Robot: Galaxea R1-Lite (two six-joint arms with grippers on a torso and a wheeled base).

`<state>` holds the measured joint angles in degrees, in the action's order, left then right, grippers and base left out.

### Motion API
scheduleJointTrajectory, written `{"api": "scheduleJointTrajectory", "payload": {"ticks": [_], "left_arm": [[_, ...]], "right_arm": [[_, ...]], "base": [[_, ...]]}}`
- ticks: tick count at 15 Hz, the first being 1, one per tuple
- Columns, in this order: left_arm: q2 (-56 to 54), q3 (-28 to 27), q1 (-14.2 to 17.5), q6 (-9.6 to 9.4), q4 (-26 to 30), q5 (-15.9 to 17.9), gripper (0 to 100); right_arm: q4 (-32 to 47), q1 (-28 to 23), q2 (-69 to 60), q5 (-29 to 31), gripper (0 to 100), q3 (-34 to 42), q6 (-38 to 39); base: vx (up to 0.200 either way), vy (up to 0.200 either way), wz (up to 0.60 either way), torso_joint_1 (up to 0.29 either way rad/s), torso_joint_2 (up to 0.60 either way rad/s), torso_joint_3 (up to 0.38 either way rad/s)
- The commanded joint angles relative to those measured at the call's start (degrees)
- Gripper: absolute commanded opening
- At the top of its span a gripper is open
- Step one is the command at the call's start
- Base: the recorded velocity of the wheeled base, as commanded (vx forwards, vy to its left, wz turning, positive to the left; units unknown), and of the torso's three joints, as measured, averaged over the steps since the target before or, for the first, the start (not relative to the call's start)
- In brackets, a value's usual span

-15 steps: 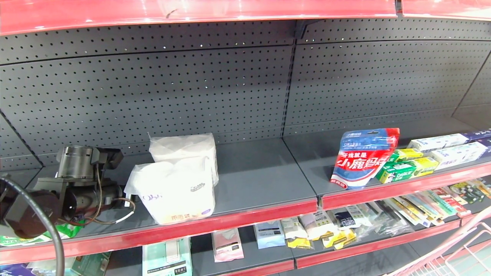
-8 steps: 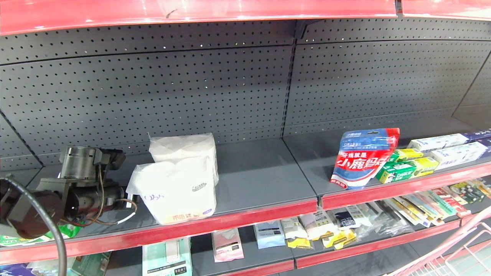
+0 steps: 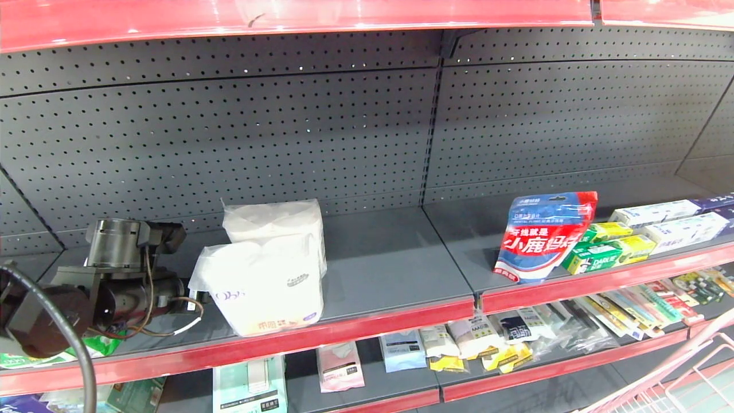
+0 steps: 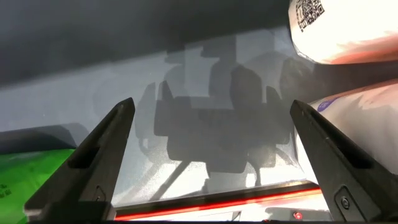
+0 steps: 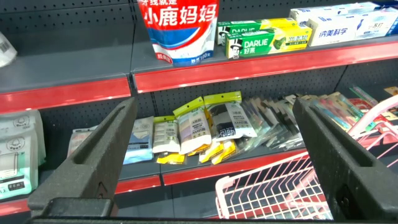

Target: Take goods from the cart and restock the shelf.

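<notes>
Right wrist view, right gripper [image 5: 214,102]: jaws held wide apart, nothing gripped, near the pink cart [image 5: 267,186].
Left gripper [image 4: 211,106]: jaws wide apart, nothing gripped, just beside the front white pack [image 3: 269,289].
Shelf [image 3: 390,258]: a second white pack [image 3: 275,221] is set behind the first.
Backing: grey pegboard [image 3: 287,132].

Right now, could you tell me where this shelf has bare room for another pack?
The widest bare stretch of shelf lies between the white tissue packs and the blue-and-red pouch, back to the pegboard. It is crowded left, where the left end effector sits beside the tissue packs, and right, around the toothpaste boxes.
</notes>
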<state>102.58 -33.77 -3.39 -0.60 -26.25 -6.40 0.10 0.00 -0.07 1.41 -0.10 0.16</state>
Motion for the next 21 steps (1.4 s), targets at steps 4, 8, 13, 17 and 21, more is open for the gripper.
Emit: {"api": "scheduleJointTrajectory", "payload": {"ticks": [4,8,13,17,21], "left_arm": [[-0.3,0.1,0.0,0.07,0.0,0.0,100],[-0.3,0.1,0.0,0.07,0.0,0.0,100],[-0.2,0.3,-0.2,0.25,0.1,0.0,100],[0.1,0.3,-0.2,0.33,0.1,0.9,100],[0.2,0.4,-0.2,0.33,0.1,0.9,100]], "right_arm": [[0.0,0.0,0.1,0.0,100,0.0,0.0],[0.0,0.0,0.1,0.0,100,0.0,0.0],[0.0,0.0,0.1,0.0,100,0.0,0.0],[0.0,0.0,0.1,0.0,100,0.0,0.0],[0.0,0.0,0.1,0.0,100,0.0,0.0]], "base": [[0.0,0.0,0.0,0.0,0.0,0.0],[0.0,0.0,0.0,0.0,0.0,0.0],[0.0,0.0,0.0,0.0,0.0,0.0],[0.0,0.0,0.0,0.0,0.0,0.0],[0.0,0.0,0.0,0.0,0.0,0.0]]}}
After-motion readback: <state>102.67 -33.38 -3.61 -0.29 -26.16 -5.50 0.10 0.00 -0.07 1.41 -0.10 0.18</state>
